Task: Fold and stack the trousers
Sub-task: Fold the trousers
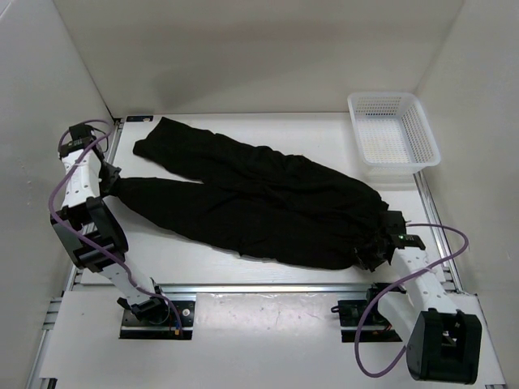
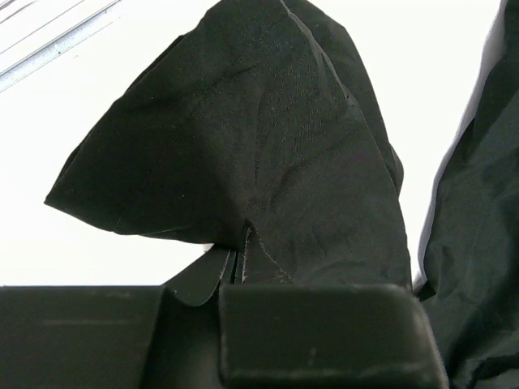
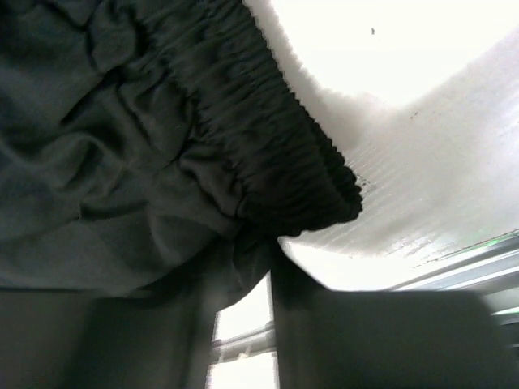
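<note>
While left gripper (image 2: 233, 267) clamps a leg end of the plain black soft-cloth trousers (image 1: 259, 203), can't tell if right gripper (image 3: 253, 284) holds the gathered waistband (image 3: 276, 138) between its jaws; confirm bite, then lift together.

The trousers (image 1: 259, 207) are a large, plain black pair in soft cloth. They lie spread out and rumpled, slanting away from the white mesh basket (image 1: 393, 134). The gathered, ribbed waistband is the end closest to the basket, a little nearer the front edge than it. Both long legs stretch away from the basket side by side, their cuffs farthest from it — the nearer cuff drawn to a point.
</note>
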Robot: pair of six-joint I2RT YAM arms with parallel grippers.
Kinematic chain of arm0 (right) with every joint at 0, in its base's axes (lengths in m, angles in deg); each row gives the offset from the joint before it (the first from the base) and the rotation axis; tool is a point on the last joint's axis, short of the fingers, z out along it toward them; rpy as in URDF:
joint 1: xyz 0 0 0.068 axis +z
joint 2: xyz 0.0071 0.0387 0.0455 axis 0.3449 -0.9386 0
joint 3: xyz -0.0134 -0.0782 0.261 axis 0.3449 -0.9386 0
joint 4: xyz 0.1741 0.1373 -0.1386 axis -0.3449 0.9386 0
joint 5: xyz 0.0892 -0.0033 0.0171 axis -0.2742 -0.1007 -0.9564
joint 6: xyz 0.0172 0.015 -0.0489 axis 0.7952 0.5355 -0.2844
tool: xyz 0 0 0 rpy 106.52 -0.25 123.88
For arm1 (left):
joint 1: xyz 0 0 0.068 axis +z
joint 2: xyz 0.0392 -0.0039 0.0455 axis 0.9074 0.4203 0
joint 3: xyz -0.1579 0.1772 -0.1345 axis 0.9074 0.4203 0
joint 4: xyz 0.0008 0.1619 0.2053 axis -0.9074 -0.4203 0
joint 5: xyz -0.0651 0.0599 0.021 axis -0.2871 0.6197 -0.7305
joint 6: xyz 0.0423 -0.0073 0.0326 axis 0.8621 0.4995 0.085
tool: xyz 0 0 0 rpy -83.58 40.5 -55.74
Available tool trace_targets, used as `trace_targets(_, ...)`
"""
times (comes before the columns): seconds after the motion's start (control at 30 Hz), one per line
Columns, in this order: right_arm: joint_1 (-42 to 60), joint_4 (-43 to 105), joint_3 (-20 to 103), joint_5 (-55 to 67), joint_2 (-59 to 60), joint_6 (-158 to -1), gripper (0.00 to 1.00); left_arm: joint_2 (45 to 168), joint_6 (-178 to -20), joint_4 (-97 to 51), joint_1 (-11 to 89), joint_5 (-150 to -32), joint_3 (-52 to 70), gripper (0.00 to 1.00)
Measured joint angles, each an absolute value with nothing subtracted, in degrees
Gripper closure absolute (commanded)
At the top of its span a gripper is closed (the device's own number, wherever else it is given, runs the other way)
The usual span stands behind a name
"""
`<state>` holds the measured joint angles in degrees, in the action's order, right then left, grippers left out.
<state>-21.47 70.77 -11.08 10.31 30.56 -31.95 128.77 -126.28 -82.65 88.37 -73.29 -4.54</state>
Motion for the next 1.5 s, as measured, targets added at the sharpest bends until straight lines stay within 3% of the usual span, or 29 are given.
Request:
trace_targets(0.07, -20.86, 69.94, -11.5, 11.25, 30.26, -31.38, 1.0, 128.77, -126.24, -82.8, 88.37, -73.31, -4.74, 0.9)
trace_targets(0.23, -19.27, 74.13, -7.5, 15.81, 31.74, -31.66, 1.0, 128.66, -126.21, -84.27, 88.37, -73.86, -6.88, 0.9)
trace_targets(0.47, -18.92, 81.93, 5.53, 20.49, 43.52, -33.74, 1.0, 127.24, -126.21, -86.84, 88.28, -74.62, -13.39, 0.9)
trace_targets(0.9, -18.92, 96.32, 19.3, 26.35, 47.44, -33.35, 1.0, 119.55, -121.95, -89.82, 88.68, -74.41, -17.83, 0.9)
trace_targets(1.13, -18.79, 89.58, 24.52, 29.8, 32.03, -34.2, 1.0, 134.26, -117.08, -89.42, 82.16, -74.41, -36.93, 0.9)
trace_targets(1.27, -18.96, 84.47, 24.96, 31.05, 23.63, -34.85, 1.0, 149.82, -114.5, -89.84, 77.42, -74.75, -55.6, 0.89)
trace_targets(1.33, -19.44, 81.48, 25.42, 31.66, 19.13, -35.44, 1.0, 158.5, -113.36, -89.56, 75.28, -75.63, -65.92, 0.77)
trace_targets(1.37, -19.9, 79.44, 25.61, 31.92, 16.71, -35.64, 1.0, 162.54, -112.92, -87.85, 74.32, -76.31, -70.24, 0.63)
trace_targets(1.4, -20.6, 77.24, 25.94, 32.25, 13.82, -35.93, 0.86, 165.75, -112.53, -85.64, 73.46, -76.87, -72.63, 0.38)
trace_targets(1.43, -21.39, 75.44, 26.47, 32.51, 11.07, -36.08, 0.68, 168.31, -112.27, -83.65, 72.76, -77.6, -73.7, 0.0)
trace_targets(1.47, -22.22, 74.11, 27.32, 32.69, 8.25, -36.14, 0.48, 170.28, -112.09, -81.99, 72.24, -78.54, -74.03, 0.0)
trace_targets(1.5, -22.94, 73.32, 28.46, 32.8, 5.8, -36.27, 0.2, 172.05, -112.75, -80.72, 71.8, -79.63, -74.22, 0.0)
